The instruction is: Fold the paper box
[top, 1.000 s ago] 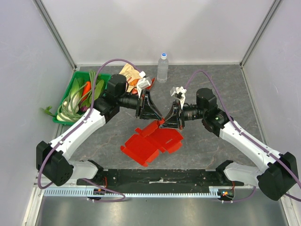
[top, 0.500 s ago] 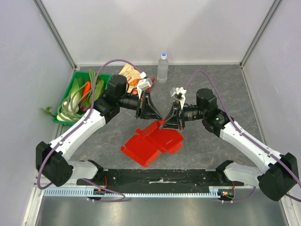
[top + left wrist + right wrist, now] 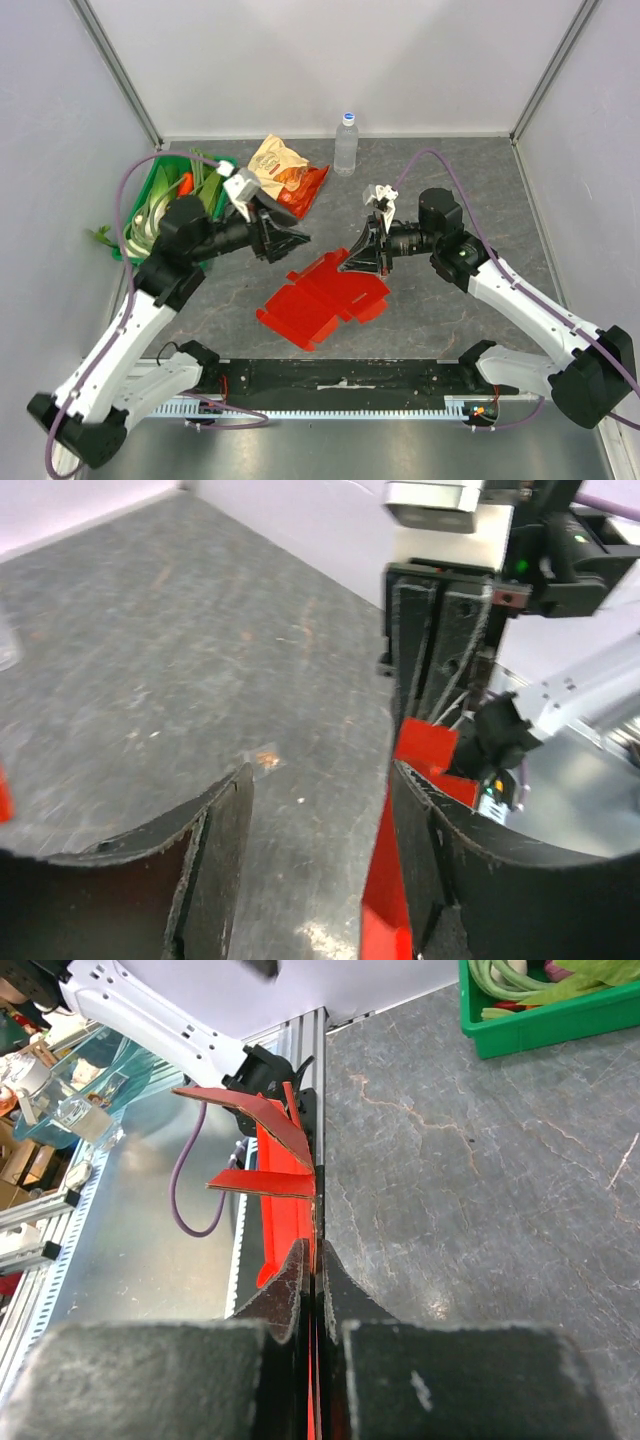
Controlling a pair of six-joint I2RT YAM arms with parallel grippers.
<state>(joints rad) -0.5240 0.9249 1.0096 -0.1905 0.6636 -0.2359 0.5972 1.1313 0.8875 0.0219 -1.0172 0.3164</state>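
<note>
worktop [image 3: 470, 190]: grey speckled worktop, carries it all. Nothing on it looks shifted.
left arm [image 3: 140, 310]: my white-and-black left arm now sits swung back to its own side. A second ago it reached into the centre, nose to nose with my other pincer.
paper box [image 3: 325, 298]: bright red thin cardboard paper box, mid-worktop and mostly a flat open sheet. Its far edge is lifted, and flaps stand up in the right wrist view. Same spot as earlier, lie barely changed.
snack bag [image 3: 283, 168]: crinkled orange printed snack bag, far side, left of centre. It was half hidden behind my left arm and now shows whole. Doesn't seem to have moved.
left pincer [image 3: 298, 240]: black, two fingers, jaws wide and holding nothing. It's left of the box and apart from it. Earlier it was narrower and right at the box's raised edge.
right pincer [image 3: 347, 264]: jaws pressed narrow on the box's far edge, card between the pads. Same place as before.
meaning: my read is that my left has let go and backed off, so only my right anchors the box. Most folds look undone, and my left looks free to take another flap.
</note>
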